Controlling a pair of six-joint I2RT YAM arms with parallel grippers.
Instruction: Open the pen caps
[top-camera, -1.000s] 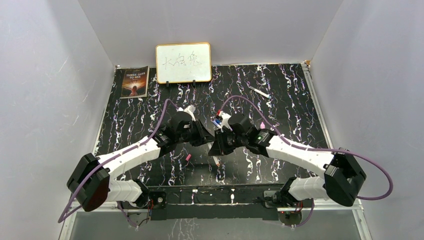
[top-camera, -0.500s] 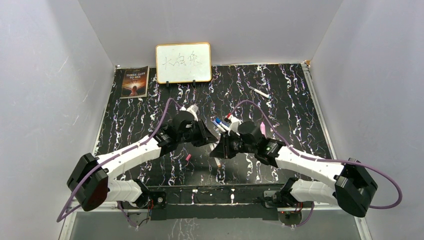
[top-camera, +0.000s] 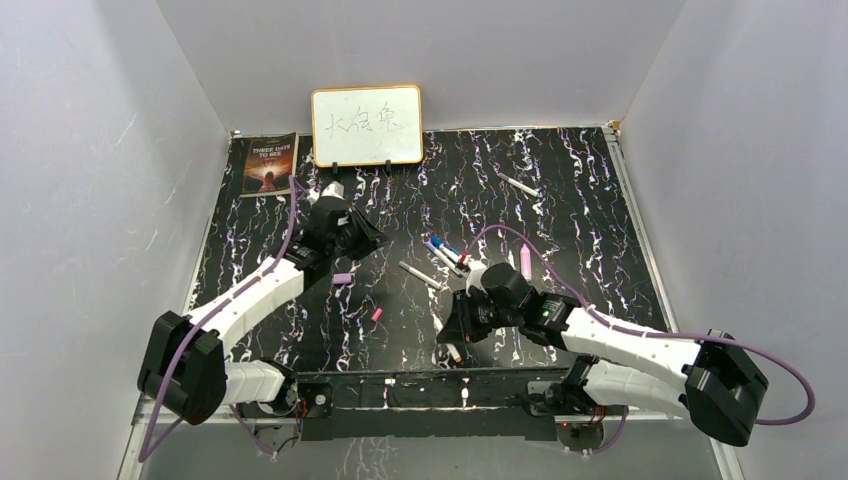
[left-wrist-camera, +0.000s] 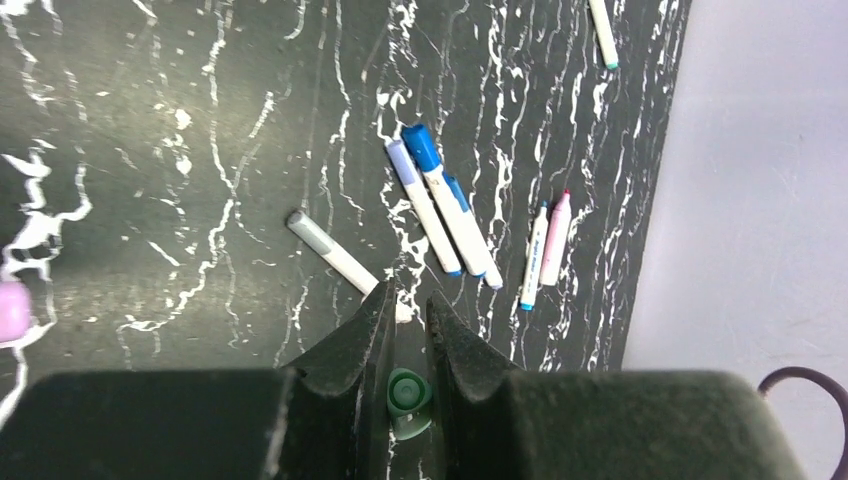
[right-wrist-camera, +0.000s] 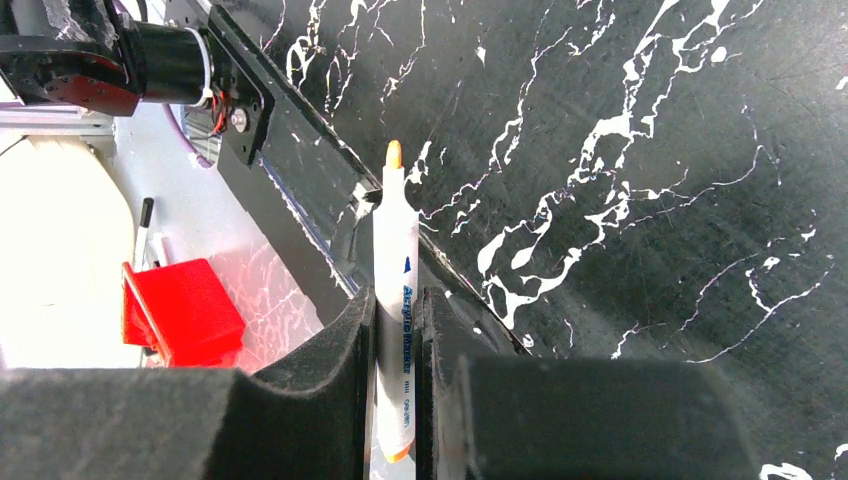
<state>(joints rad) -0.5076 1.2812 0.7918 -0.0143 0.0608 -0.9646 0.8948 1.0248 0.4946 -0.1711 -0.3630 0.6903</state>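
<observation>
Lying between the almost closed fingers (left-wrist-camera: 370, 330) of the left gripper (left-wrist-camera: 406, 300), a small teal-green plastic cap (left-wrist-camera: 408, 390) was held clear of the black white-veined tabletop (left-wrist-camera: 150, 120), over its back-left part. A slim white-barrelled marker (right-wrist-camera: 393, 230) with a bare orange tip was clamped between the narrowly parted fingers (right-wrist-camera: 345, 330) of the right gripper (right-wrist-camera: 397, 297), near the table's front edge, with the tip directed away from that edge. Laid on the tabletop between the arms were a group of blue-capped white markers (top-camera: 443, 250), a grey-capped white marker (top-camera: 419, 275), a thicker pink marker (top-camera: 526, 262), a small purple cap (top-camera: 342, 279) and a small pink cap (top-camera: 377, 314). One further white marker (top-camera: 519, 184) was seen well apart, towards the back right.
</observation>
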